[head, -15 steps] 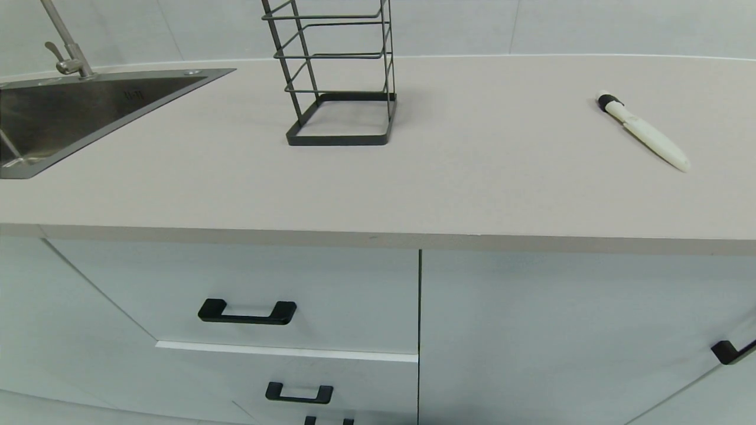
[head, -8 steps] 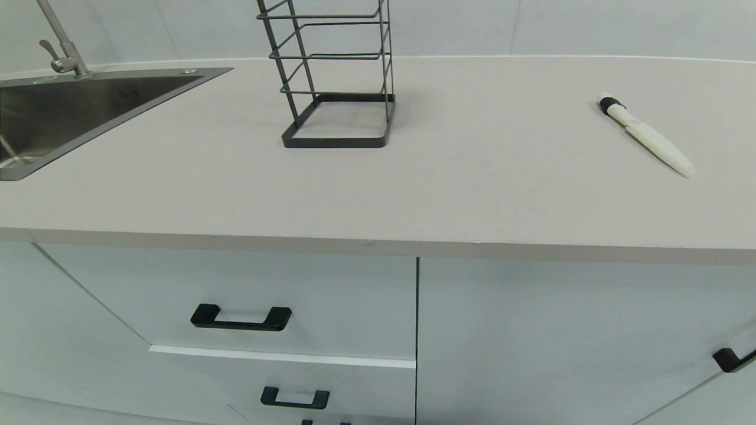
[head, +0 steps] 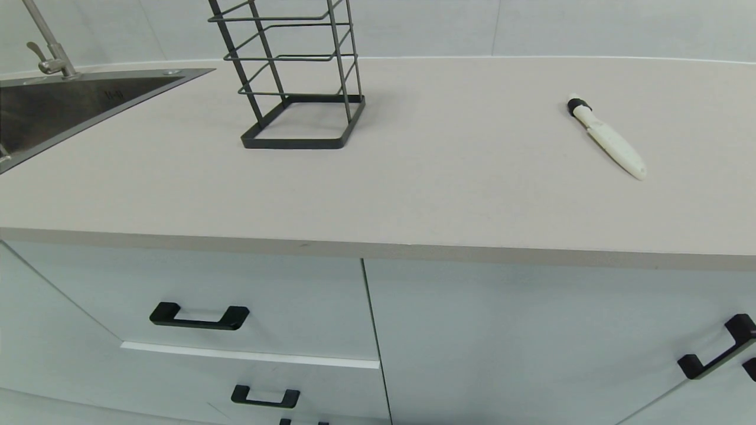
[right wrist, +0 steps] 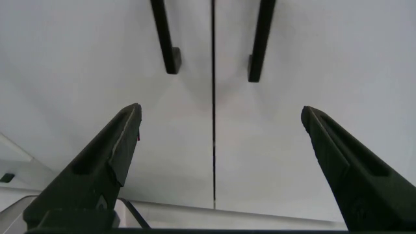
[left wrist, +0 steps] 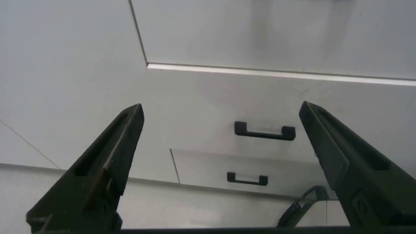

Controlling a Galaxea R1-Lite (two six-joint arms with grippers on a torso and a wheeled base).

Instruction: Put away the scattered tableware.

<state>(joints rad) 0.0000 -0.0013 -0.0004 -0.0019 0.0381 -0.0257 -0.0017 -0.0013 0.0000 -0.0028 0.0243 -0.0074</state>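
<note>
On the head view's right, well back from the countertop's (head: 449, 195) front edge, the white utensil (head: 606, 139) lies flat with open surface around it. The wire rack (head: 295, 77) stands well apart, nearer the sink (head: 53, 106). Left wrist view: the left gripper (left wrist: 221, 109) is spread wide before 2 drawer handles (left wrist: 265, 132). Right wrist view: the right gripper (right wrist: 221, 109) is equally agape, facing 2 vertical door handles (right wrist: 165, 36).

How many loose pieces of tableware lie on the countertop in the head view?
1. A white utensil with a black band lies on the countertop, well to the right of the wire rack and apart from it. More could lie beyond the view's edges.
</note>
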